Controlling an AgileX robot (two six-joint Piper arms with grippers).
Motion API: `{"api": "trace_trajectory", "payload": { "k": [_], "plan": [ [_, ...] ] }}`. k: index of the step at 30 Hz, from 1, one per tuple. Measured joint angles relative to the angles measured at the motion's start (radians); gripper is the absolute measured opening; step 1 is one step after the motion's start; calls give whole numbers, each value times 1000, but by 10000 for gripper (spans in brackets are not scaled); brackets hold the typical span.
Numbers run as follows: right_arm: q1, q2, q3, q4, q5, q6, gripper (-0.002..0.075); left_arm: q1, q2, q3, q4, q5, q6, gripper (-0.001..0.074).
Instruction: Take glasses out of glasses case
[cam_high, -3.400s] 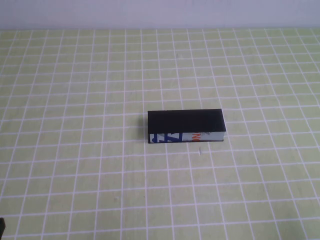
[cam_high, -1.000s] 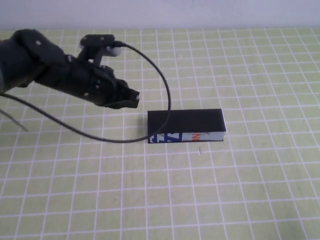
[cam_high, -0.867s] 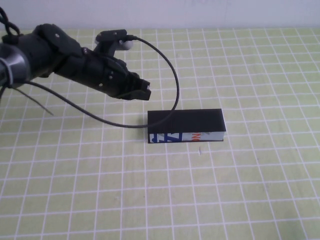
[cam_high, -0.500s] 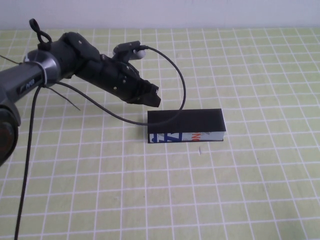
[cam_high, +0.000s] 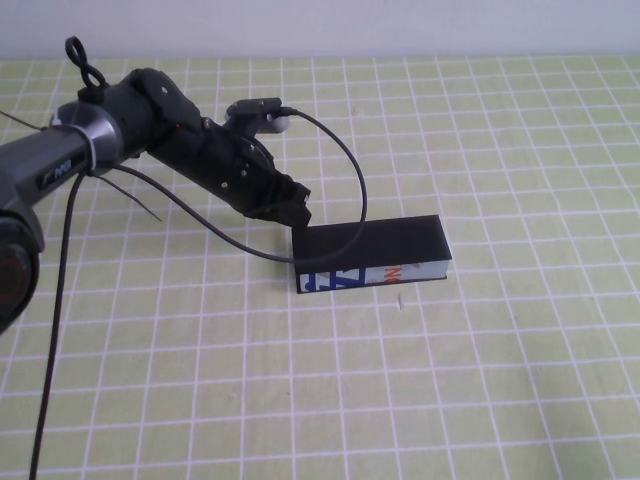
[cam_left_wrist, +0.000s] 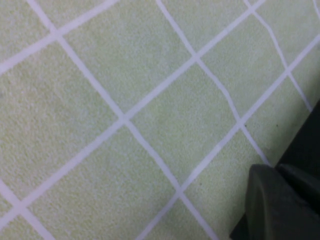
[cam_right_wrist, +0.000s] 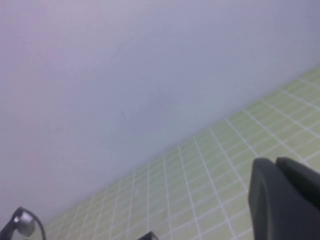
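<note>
The glasses case (cam_high: 372, 241) is a long black box lying shut on the green checked cloth, its white printed side (cam_high: 365, 275) facing the front. The glasses are hidden. My left gripper (cam_high: 297, 213) reaches in from the left, and its tip sits at the case's rear left corner. In the left wrist view its dark fingers (cam_left_wrist: 270, 200) lie pressed together just above the cloth, right beside the black case (cam_left_wrist: 307, 145). My right gripper (cam_right_wrist: 282, 167) is out of the high view. Its wrist view shows the fingers shut together, held up and facing the wall.
The left arm's black cable (cam_high: 345, 165) loops over the cloth and down to the case's left end. The green cloth (cam_high: 450, 380) with white grid lines spreads out all round the case. A pale wall (cam_right_wrist: 150, 75) rises behind the table's far edge.
The left arm came in from the left and dropped to the case's left end. That end of the case has shifted slightly toward the front.
</note>
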Motion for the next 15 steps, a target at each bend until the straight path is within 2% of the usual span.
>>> {"api": "trace_trajectory", "payload": {
  "k": [4, 8, 11, 15],
  "plan": [
    [0, 30, -71, 100, 185, 0, -18, 0, 0, 0, 2, -4, 0, -4],
    [0, 233, -246, 94, 489, -24, -18, 0, 0, 0, 6, -4, -2, -4],
    [0, 430, -377, 78, 662, -119, -18, 0, 0, 0, 8, -4, -4, -4],
    [0, 715, -540, 79, 754, -300, -18, 0, 0, 0, 10, -4, -6, -4]
  ]
}}
